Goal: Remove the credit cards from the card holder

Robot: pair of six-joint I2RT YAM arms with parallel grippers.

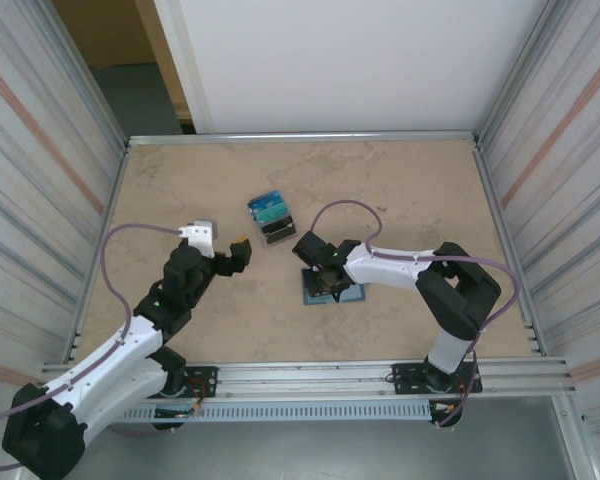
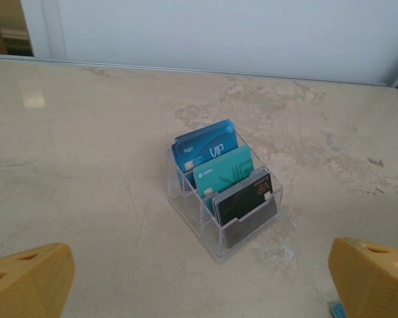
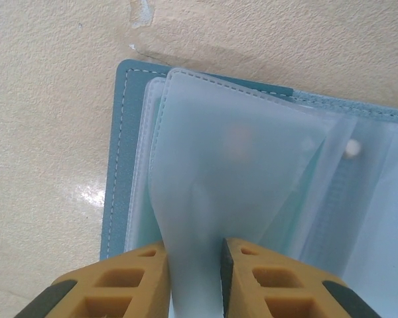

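Your right hand (image 3: 194,255) sits straight above the open holder (image 3: 119,165) at the desk's (image 1: 230,180) near middle, pinching one frosted sleeve (image 3: 225,152). Your left hand (image 1: 227,247) hangs open, well left.

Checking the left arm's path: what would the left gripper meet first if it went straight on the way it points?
Most likely the clear card stand, centred ahead of the open left gripper with bare table between; depth is hard to judge.
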